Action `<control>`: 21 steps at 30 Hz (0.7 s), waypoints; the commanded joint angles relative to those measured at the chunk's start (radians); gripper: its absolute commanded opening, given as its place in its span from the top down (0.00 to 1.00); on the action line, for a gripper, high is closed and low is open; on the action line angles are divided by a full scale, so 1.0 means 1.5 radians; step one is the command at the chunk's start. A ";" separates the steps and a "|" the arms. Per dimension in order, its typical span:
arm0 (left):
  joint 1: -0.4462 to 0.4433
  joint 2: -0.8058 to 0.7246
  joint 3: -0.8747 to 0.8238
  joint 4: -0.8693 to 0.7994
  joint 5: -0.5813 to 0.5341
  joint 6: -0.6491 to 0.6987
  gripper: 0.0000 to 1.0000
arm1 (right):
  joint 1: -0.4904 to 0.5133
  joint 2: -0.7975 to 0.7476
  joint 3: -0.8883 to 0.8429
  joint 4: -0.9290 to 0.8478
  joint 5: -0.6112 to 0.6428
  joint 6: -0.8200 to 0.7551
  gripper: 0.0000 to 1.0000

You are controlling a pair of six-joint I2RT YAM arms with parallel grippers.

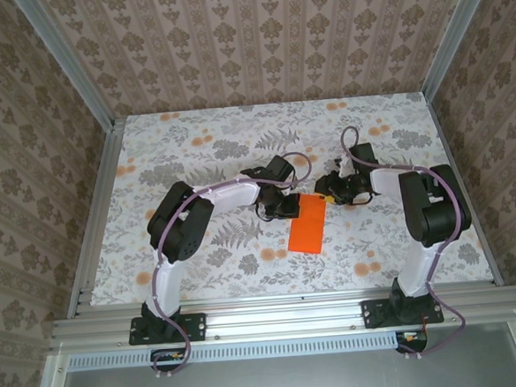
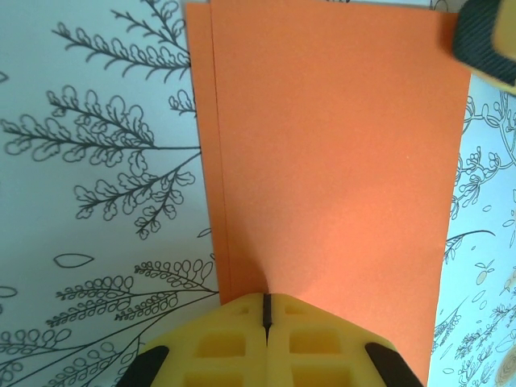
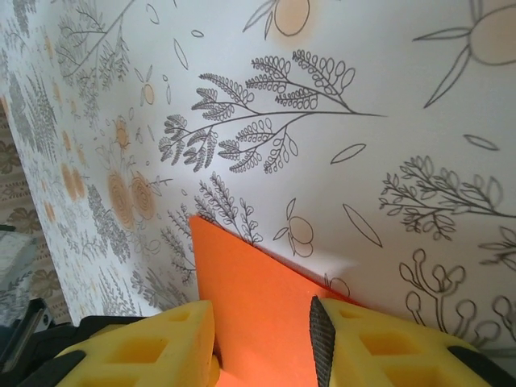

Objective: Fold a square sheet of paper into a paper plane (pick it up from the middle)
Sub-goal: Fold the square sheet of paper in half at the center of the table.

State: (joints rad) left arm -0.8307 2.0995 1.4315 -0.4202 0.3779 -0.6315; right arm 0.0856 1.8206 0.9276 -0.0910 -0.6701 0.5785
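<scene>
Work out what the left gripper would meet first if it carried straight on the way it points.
The folded orange paper: the shut left gripper sits at its left edge, so it would probably slide across the sheet. The right gripper's finger looks off to one side.

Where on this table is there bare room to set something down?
Bare: the table's far strip behind both arms, and its left side beyond the left arm. Crowded: the centre, where the left gripper and right gripper meet at the orange paper.

The left gripper (image 2: 266, 310), fingers pressed together, is touching the left edge of the doubled-over square sheet of paper (image 2: 330, 161).
</scene>
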 commanded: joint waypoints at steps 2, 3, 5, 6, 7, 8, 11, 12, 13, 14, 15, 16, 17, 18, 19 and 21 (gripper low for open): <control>-0.009 0.036 -0.006 -0.066 -0.022 0.013 1.00 | -0.005 -0.013 0.015 -0.015 -0.016 -0.010 0.61; -0.009 0.036 -0.006 -0.066 -0.022 0.013 1.00 | -0.004 -0.004 0.014 -0.013 -0.017 -0.009 0.61; -0.010 0.036 -0.006 -0.067 -0.022 0.013 1.00 | -0.005 0.014 0.009 -0.006 -0.014 -0.006 0.61; -0.011 0.037 -0.006 -0.067 -0.022 0.014 1.00 | -0.005 0.019 0.005 -0.006 -0.003 -0.005 0.61; -0.010 0.036 -0.006 -0.067 -0.022 0.014 1.00 | -0.005 0.025 0.003 -0.012 0.009 -0.007 0.61; -0.010 0.036 -0.006 -0.068 -0.023 0.014 1.00 | -0.005 0.030 0.004 -0.017 0.014 -0.009 0.61; -0.010 0.037 -0.006 -0.068 -0.023 0.013 1.00 | -0.005 0.034 0.007 -0.034 0.025 -0.016 0.61; -0.011 0.036 -0.006 -0.068 -0.023 0.014 1.00 | -0.005 0.030 0.011 -0.044 0.027 -0.019 0.61; -0.011 0.036 -0.005 -0.069 -0.023 0.014 1.00 | -0.005 0.023 0.013 -0.051 0.028 -0.021 0.61; -0.010 0.036 -0.005 -0.069 -0.024 0.014 1.00 | -0.005 0.014 0.017 -0.061 0.026 -0.024 0.61; -0.011 0.035 -0.005 -0.069 -0.025 0.014 1.00 | -0.005 0.000 0.022 -0.072 0.023 -0.027 0.61; -0.011 0.035 -0.006 -0.070 -0.025 0.013 1.00 | -0.005 -0.013 0.025 -0.080 0.020 -0.028 0.61; -0.011 0.034 -0.006 -0.070 -0.025 0.014 1.00 | -0.005 -0.035 0.024 -0.084 0.016 -0.028 0.61; -0.011 0.035 -0.005 -0.069 -0.025 0.013 1.00 | -0.005 -0.057 0.019 -0.087 0.013 -0.027 0.60; -0.012 0.035 -0.005 -0.069 -0.025 0.013 1.00 | -0.005 -0.076 0.012 -0.086 0.007 -0.024 0.60; -0.011 0.036 -0.004 -0.068 -0.024 0.013 1.00 | -0.003 -0.115 -0.018 -0.073 -0.009 -0.007 0.60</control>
State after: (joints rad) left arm -0.8318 2.0995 1.4322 -0.4221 0.3775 -0.6315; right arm 0.0784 1.7481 0.9314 -0.1711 -0.6594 0.5571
